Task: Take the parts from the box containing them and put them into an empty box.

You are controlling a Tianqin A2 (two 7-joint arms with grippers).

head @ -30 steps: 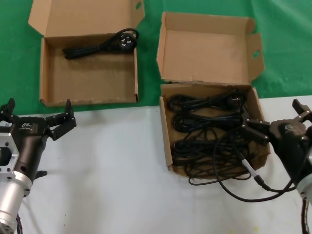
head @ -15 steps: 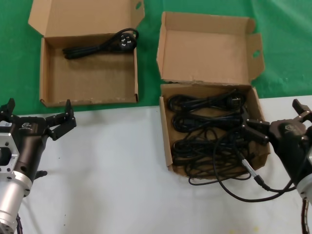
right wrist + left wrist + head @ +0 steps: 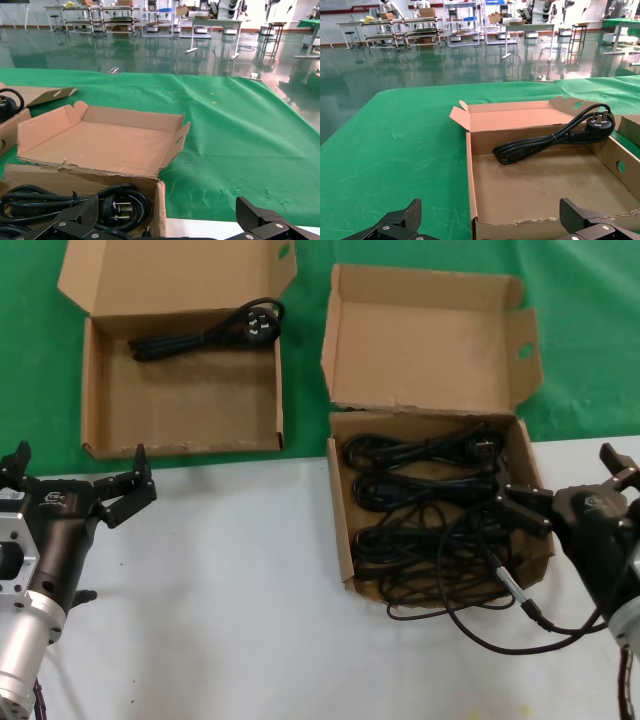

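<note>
The squarer cardboard box (image 3: 341,530) sits at the right and holds a tangle of black power cords (image 3: 425,515). The wider box (image 3: 180,448) at the back left holds one power cord (image 3: 210,332) along its back wall. My right gripper (image 3: 563,480) is open and straddles the squarer box's right wall (image 3: 160,210), with one finger over the cords (image 3: 120,202). My left gripper (image 3: 80,468) is open and empty, in front of the wider box's front wall (image 3: 555,227). The single cord (image 3: 550,142) shows beyond it.
Both boxes' lids stand open at the back. The right box straddles the line between the white tabletop (image 3: 230,610) and green cloth (image 3: 590,330). My own cable with a metal connector (image 3: 510,590) loops over the white top in front of the right box.
</note>
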